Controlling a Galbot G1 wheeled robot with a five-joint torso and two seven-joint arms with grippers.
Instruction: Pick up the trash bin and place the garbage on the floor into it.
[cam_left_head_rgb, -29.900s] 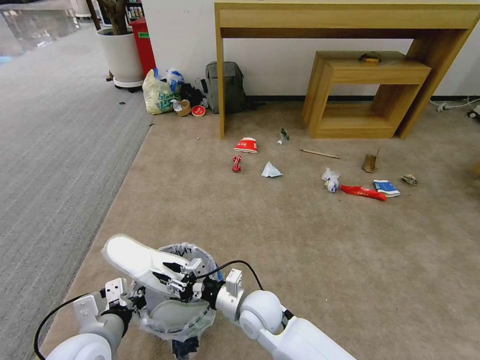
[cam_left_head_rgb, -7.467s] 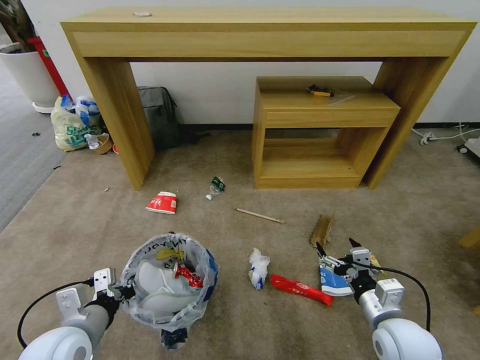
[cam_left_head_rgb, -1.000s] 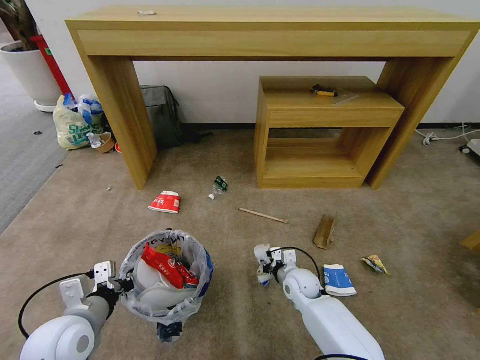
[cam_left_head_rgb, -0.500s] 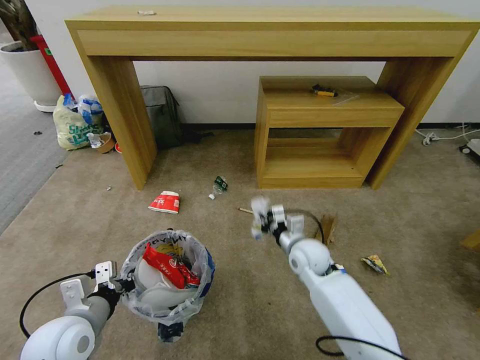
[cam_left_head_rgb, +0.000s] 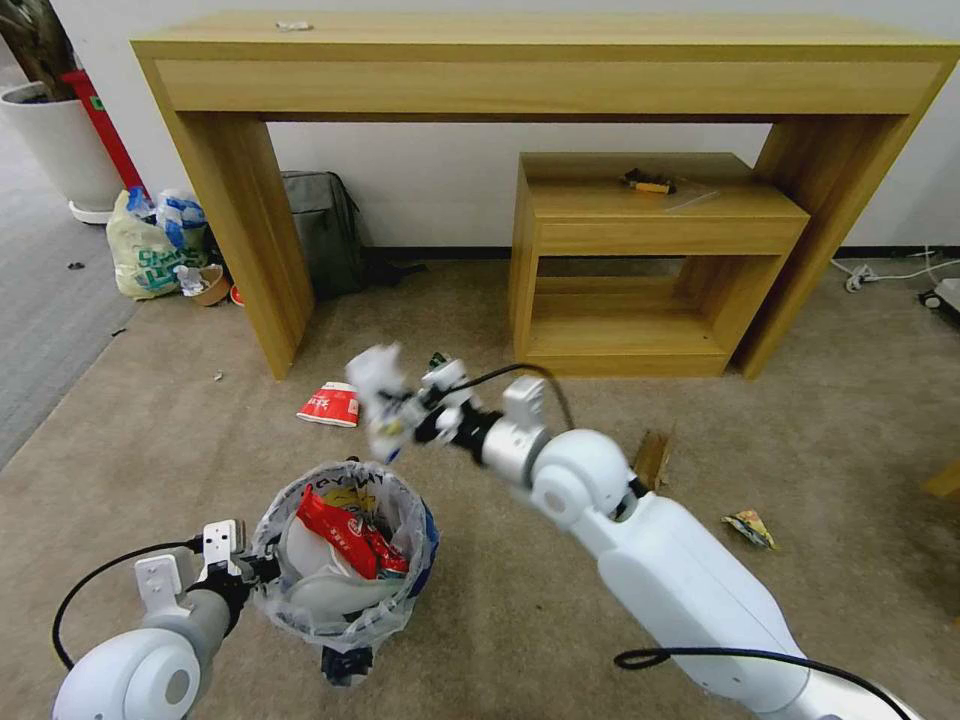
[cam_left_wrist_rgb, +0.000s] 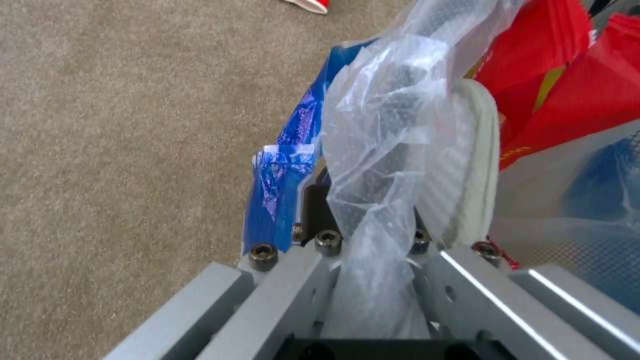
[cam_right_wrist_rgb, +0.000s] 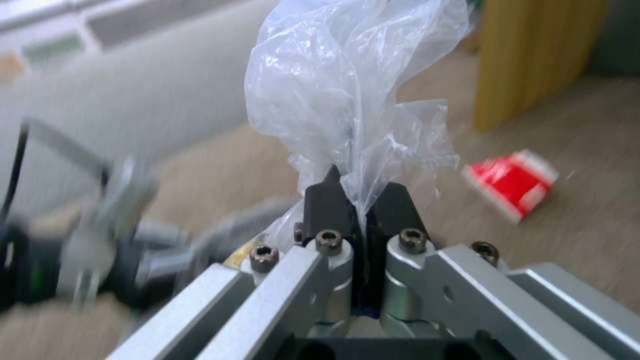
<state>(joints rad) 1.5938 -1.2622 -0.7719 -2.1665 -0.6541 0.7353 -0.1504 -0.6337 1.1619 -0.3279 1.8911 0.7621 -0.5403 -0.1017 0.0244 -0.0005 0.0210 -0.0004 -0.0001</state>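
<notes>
Dangling over the floor (cam_left_head_rgb: 520, 600), the crumpled plastic wad (cam_left_head_rgb: 378, 392), a moment ago lying there, now hangs just beyond the trash bin (cam_left_head_rgb: 345, 560), clenched in the right hand (cam_left_head_rgb: 415, 408); one more piece nearly binned. That arm reaches across; the left hand (cam_left_head_rgb: 240, 572) grips the bin's rim.

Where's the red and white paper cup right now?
In the head view, the red and white paper cup lies on its side on the beige carpet, near the tall wooden table's left leg, beyond the clear bag-lined trash bin.
</notes>
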